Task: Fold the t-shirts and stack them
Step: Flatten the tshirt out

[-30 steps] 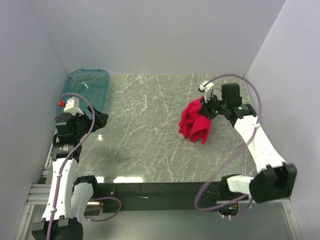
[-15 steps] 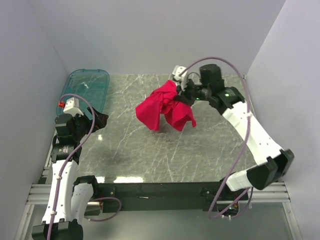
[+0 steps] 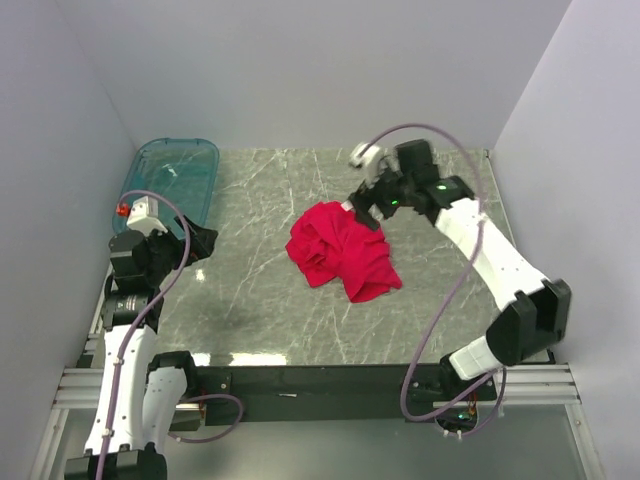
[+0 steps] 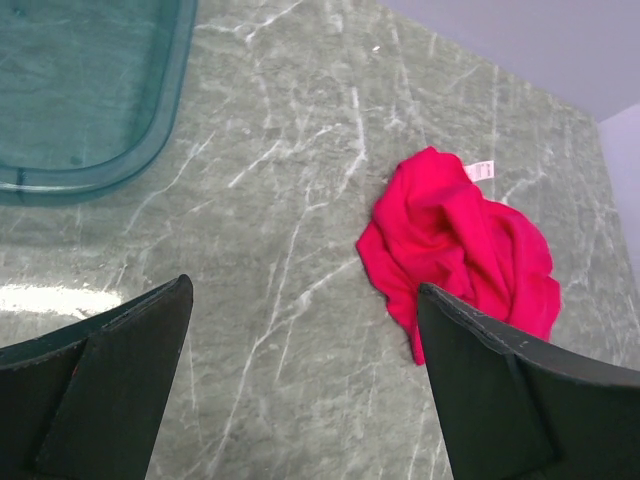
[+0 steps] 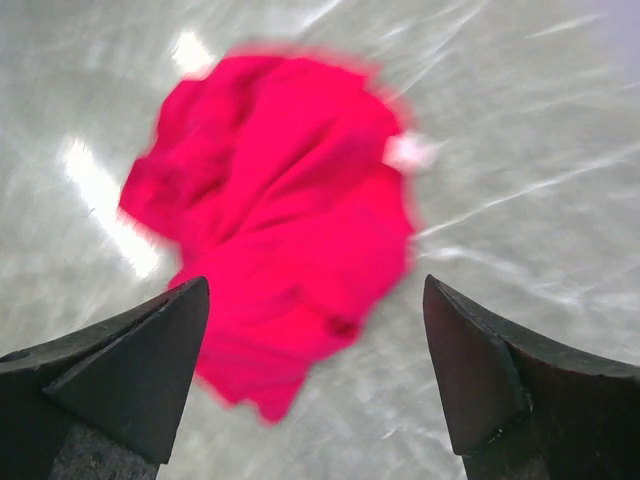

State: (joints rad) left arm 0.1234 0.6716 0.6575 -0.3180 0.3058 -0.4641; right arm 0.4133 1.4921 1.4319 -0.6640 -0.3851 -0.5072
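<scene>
One crumpled shirt (image 3: pixel 342 250) lies on the bench (image 3: pixel 250 290) below the spread right hand (image 5: pixel 315 287), blurred in that wrist view. The left hand (image 4: pixel 305 288), also spread, has one tub (image 4: pixel 150 150), partly cut off, beyond its left finger.

**A:** And there the red t-shirt (image 4: pixel 460 250) lay, crumpled in a heap on the marble bench (image 4: pixel 280 150), right of centre, its white neck label (image 4: pixel 480 170) poking out at the far edge!

**B:** Meanwhile the left pincer (image 4: pixel 305 290) hung above the bench, dark fingers (image 4: pixel 110 370) spread wide, nothing between them. And the teal tub (image 4: pixel 150 140) sat far left, well apart from the shirt.
</scene>
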